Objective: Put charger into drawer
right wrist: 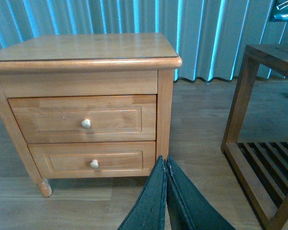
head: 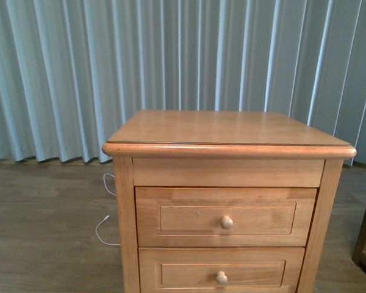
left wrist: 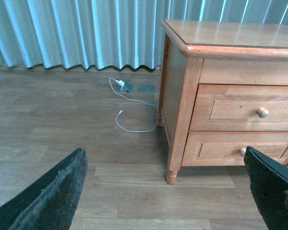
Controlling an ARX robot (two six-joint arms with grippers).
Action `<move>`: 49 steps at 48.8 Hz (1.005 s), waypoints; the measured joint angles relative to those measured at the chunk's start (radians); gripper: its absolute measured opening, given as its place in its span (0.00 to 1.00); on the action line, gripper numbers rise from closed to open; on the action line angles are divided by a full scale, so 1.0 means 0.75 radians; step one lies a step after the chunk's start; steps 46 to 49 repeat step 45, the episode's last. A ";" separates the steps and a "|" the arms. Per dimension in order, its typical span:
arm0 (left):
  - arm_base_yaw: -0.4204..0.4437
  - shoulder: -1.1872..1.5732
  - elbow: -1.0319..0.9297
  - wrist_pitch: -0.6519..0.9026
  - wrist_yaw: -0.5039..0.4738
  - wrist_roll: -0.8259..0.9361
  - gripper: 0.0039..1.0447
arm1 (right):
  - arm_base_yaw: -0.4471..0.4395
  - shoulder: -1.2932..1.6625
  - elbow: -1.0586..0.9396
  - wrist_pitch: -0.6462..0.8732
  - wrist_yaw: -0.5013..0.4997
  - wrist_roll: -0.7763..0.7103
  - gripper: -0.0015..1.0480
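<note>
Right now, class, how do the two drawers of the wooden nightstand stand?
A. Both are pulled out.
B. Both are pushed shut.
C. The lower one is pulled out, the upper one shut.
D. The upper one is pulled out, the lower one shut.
B. In the front view the upper drawer and the lower drawer both sit flush in the nightstand, with no inside showing; the right wrist view shows the same.

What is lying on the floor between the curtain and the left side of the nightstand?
In the left wrist view, a thin white cable lies on the wooden floor between the curtain and the nightstand, plugged in at a floor outlet.
</note>
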 joint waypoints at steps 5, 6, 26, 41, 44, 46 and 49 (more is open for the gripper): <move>0.000 0.000 0.000 0.000 -0.001 -0.001 0.95 | -0.001 -0.044 -0.049 0.007 -0.001 0.000 0.02; 0.000 0.000 0.000 0.000 -0.001 0.000 0.95 | -0.001 -0.044 -0.052 0.007 0.000 0.001 0.02; 0.000 0.000 0.000 0.000 -0.001 0.000 0.95 | -0.001 -0.047 -0.052 0.007 0.000 0.000 0.02; 0.000 0.000 0.000 0.000 -0.001 0.000 0.95 | -0.001 -0.047 -0.052 0.007 0.000 -0.002 0.54; 0.000 0.000 0.000 0.000 -0.001 -0.001 0.95 | -0.001 -0.047 -0.052 0.007 0.000 -0.002 0.64; 0.000 0.000 0.000 0.000 -0.001 -0.001 0.95 | -0.001 -0.047 -0.052 0.007 0.000 -0.001 0.68; 0.000 0.000 0.000 0.000 -0.001 -0.001 0.95 | -0.001 -0.047 -0.052 0.007 0.000 -0.001 0.68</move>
